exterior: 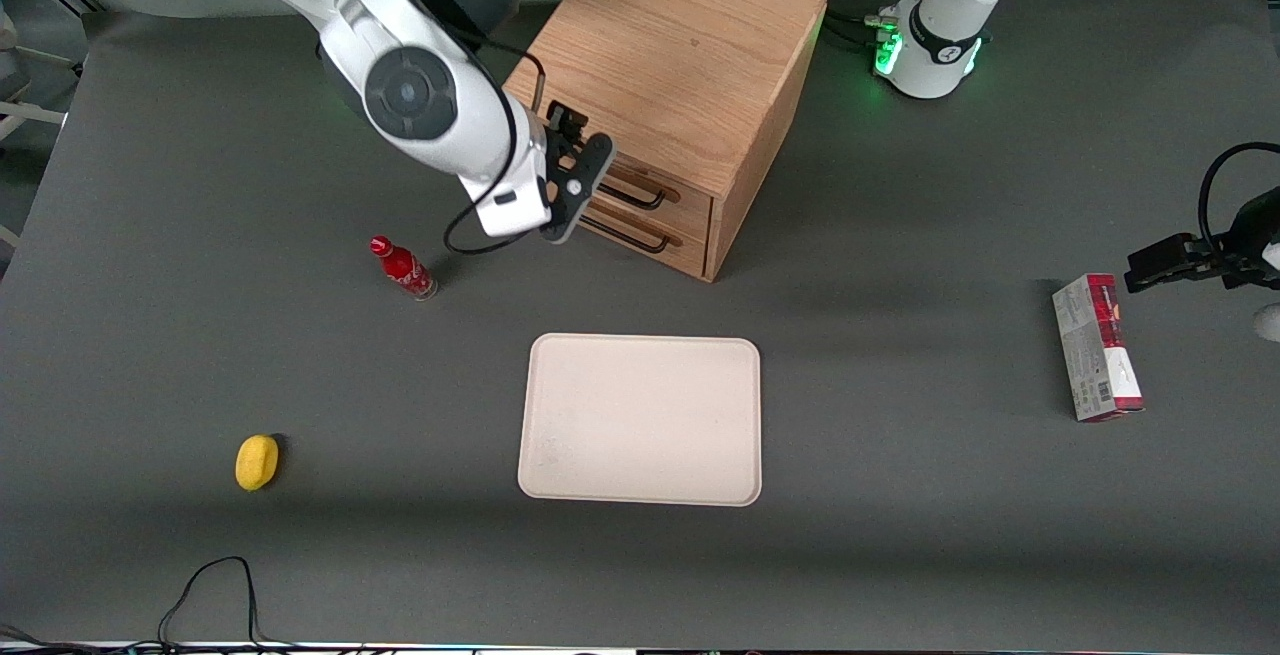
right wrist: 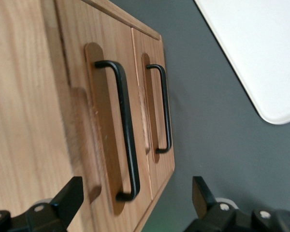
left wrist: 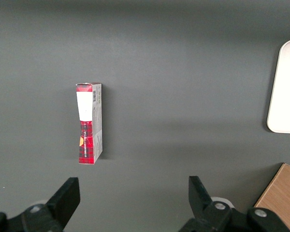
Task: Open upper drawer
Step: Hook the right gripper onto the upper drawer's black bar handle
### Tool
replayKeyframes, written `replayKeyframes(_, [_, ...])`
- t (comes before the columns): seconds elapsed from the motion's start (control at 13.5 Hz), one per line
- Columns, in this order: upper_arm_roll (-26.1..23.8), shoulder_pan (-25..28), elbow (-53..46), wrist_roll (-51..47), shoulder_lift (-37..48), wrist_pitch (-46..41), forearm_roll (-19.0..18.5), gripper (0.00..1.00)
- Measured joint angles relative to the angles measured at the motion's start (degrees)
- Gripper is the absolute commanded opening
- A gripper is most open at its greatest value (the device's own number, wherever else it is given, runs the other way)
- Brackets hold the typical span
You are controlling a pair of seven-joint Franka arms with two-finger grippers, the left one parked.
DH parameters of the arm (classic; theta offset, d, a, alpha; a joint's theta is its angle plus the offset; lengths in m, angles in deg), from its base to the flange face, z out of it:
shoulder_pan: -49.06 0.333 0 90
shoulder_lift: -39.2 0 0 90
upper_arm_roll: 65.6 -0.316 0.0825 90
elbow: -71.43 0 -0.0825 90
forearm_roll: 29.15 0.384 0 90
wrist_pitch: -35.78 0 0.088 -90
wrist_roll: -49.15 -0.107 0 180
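Upper drawer (exterior: pixel 650 193) is sitting shut in the oak cabinet (exterior: pixel 680 55), its black handle (right wrist: pixel 123 130) lying just above the lower drawer's handle (right wrist: pixel 163 108). Hovering in front of them, the gripper (exterior: pixel 585 180) is holding its fingers (right wrist: pixel 65 200) spread and empty. Since the handles are sitting so near each other, closing slightly low risks catching the lower drawer (exterior: pixel 635 235), or pinching air and slipping off.

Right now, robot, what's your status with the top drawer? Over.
Tool open, in front of the cabinet, short of the handle. Upper drawer shut, handle untouched. Nothing blocking; bottle stands off to the side.
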Motion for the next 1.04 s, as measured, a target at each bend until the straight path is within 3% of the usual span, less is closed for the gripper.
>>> replayKeyframes(0.44, [-0.45, 1.29, 1.32, 0.30, -3.56, 4.41, -0.07, 1.00])
replayKeyframes(1.04, [-0.46, 1.67, 3.78, 0.32, -5.98, 8.87, -4.13, 1.00])
